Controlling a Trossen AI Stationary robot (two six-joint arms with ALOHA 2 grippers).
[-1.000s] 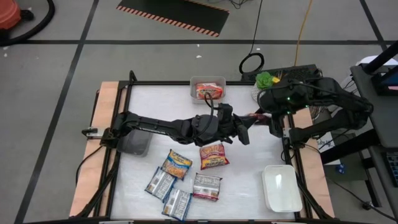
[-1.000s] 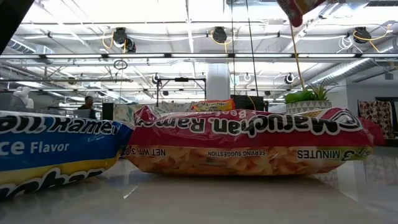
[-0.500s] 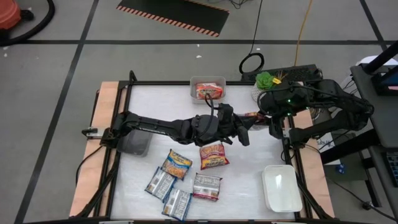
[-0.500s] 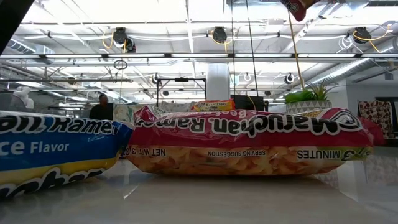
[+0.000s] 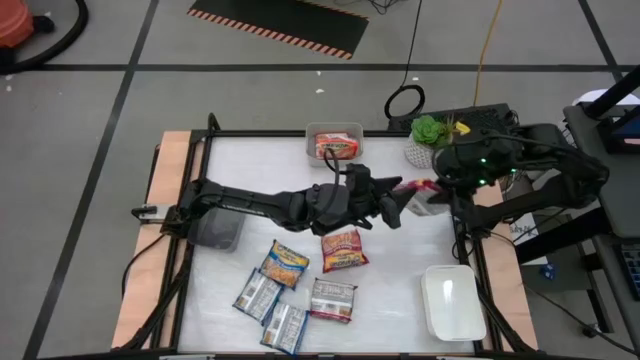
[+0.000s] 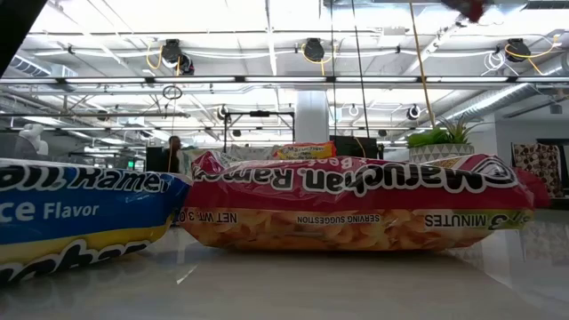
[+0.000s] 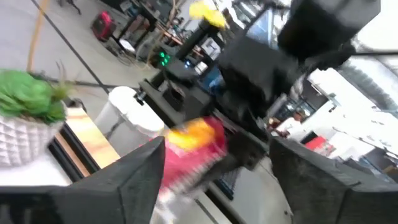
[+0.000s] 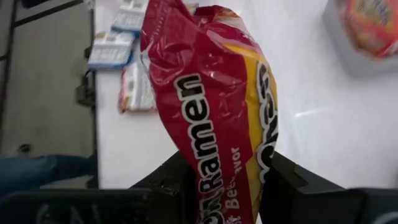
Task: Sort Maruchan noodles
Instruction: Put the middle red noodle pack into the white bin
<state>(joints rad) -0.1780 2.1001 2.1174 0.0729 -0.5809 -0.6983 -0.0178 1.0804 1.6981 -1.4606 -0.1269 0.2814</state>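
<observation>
Surface: a white table top (image 5: 250, 175) with pale wooden side boards and a dark frame, standing on a grey floor crossed by black tape lines.

Left gripper (image 5: 400, 205): reaching across the table toward the right side; its fingers are spread apart and gripping nothing, as the left wrist view is showing.

Right gripper (image 5: 432, 190): hovering above the table's right edge, fingers clenching a red packet (image 8: 211, 118) of Maruchan noodles, which is hanging in the air between the two grippers.

Other packets: five are lying flat near the front of the table, a red one (image 5: 343, 250), an orange one (image 5: 285, 264), a maroon-and-silver one (image 5: 332, 299) and two blue-silver ones (image 5: 257, 293) (image 5: 285, 327). One more orange-red packet is sitting in the clear tray (image 5: 318, 135) at the back edge.

Trays: a grey tray (image 5: 218, 232) is lying under the left arm; a white tray (image 5: 453, 303) is resting at the front right corner.

Room: a potted green plant (image 5: 427, 130) is standing at the back right corner. The low view is showing ceiling light strips, hanging cables and a person (image 6: 173, 153) standing far off.
</observation>
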